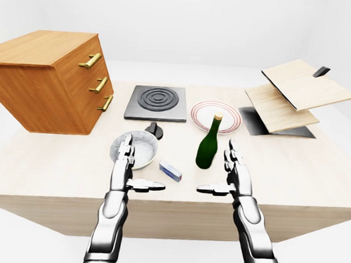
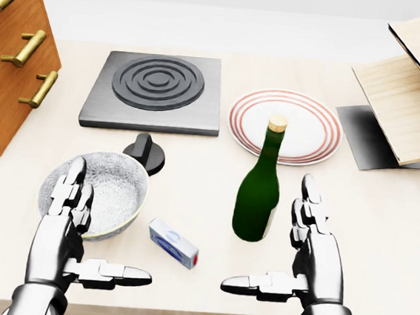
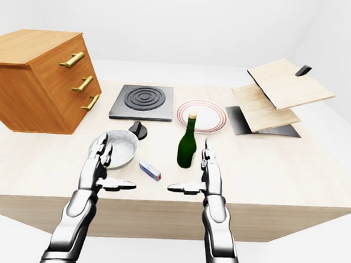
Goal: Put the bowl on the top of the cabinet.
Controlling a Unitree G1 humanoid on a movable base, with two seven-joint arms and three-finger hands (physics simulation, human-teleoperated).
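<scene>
A pale speckled bowl (image 2: 114, 189) sits on the table, low and left in the head view. My left hand (image 2: 84, 224) hovers open over its lower left rim, fingers straight, thumb pointing right. Nothing is inside my right hand (image 2: 291, 247), which is open just right of a green bottle (image 2: 257, 188). The wooden cabinet (image 1: 43, 80), with three brass-handled drawers, stands at the table's left; its flat top (image 1: 37, 45) is bare.
A black hotplate (image 2: 155, 91) and a red-rimmed white plate (image 2: 302, 133) lie above the bowl. A black knob (image 2: 145, 151) touches the bowl's upper right. A small blue-white box (image 2: 173, 243) lies between my hands. Wooden boards (image 1: 295, 95) stand tilted at right.
</scene>
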